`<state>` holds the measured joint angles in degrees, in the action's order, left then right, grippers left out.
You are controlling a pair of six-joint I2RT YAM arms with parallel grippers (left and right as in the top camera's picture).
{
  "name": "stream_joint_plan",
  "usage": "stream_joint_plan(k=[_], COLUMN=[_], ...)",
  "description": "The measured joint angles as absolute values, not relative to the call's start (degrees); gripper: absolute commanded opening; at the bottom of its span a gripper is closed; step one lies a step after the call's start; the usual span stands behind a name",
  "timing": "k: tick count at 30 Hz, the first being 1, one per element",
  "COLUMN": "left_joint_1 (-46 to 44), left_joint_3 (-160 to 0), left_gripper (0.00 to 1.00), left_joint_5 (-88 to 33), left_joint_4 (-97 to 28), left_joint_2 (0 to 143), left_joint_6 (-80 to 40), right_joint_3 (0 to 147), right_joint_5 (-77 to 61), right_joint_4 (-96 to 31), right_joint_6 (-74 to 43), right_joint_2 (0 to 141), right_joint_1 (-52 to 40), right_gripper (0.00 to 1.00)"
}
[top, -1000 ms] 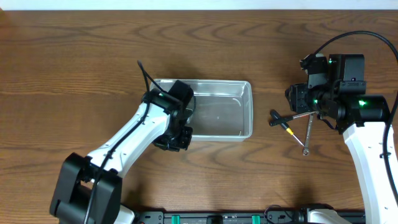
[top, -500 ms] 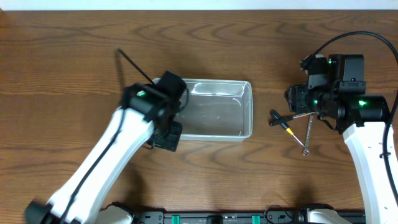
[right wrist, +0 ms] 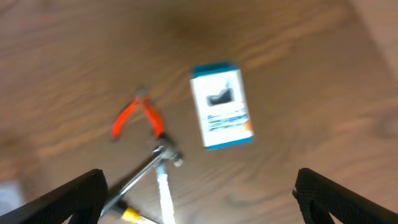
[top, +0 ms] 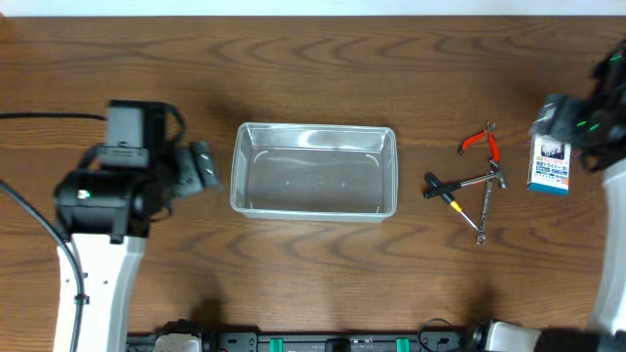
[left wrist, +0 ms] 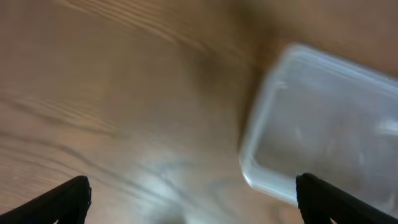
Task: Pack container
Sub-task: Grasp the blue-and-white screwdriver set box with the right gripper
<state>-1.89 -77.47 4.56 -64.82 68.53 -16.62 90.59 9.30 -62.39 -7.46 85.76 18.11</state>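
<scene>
The clear plastic container (top: 315, 183) lies empty in the middle of the table. My left gripper (top: 203, 166) hangs open just off its left end, touching nothing. In the left wrist view the container's rounded corner (left wrist: 273, 168) shows blurred ahead of the open left gripper (left wrist: 199, 205), with only table between the fingers. My right gripper (top: 559, 119) is at the far right edge, above a small blue-and-white box (top: 550, 164). In the right wrist view the right gripper (right wrist: 208, 199) stands open and holds nothing.
Hand tools lie right of the container: red-handled pliers (top: 479, 142), a small hammer (top: 472, 183), a black-and-yellow screwdriver (top: 440, 193) and a thin spanner (top: 483, 210). The right wrist view shows the pliers (right wrist: 137, 118), hammer (right wrist: 140, 177) and box (right wrist: 221, 106).
My left arm has swung left away from the container and its jaws have opened. The right arm has pulled back to the right, off the tools, uncovering the pliers and box.
</scene>
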Motion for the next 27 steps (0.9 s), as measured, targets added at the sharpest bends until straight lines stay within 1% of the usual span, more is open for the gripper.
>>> stream_joint_plan(k=[5,10,16,27], left_joint_1=[2.92,3.70,3.70,3.70], left_joint_3=[-77.49,-77.49,-77.49,-77.49], left_gripper=[0.98,0.98,0.98,0.98], left_joint_5=[2.94,1.43,-0.16,-1.32], left_joint_4=[-60.82,-60.27,-60.40,-60.42], left_joint_2=[72.10,77.60,80.95,80.93], left_joint_6=[-16.14,-15.62,-15.22,-15.18], right_joint_3=[94.06,94.06,94.04,94.04], right_joint_5=[9.28,7.64,5.56,3.22], right_joint_4=[-62.63,-63.42,-63.20,-59.88], right_joint_6=[-7.11,-5.58,-3.27,-1.02], right_joint_2=[95.09,106.00,115.33,123.63], right_joint_1=[24.01,26.94,27.27,27.27], right_gripper=[0.99,0.99,0.99,0.99])
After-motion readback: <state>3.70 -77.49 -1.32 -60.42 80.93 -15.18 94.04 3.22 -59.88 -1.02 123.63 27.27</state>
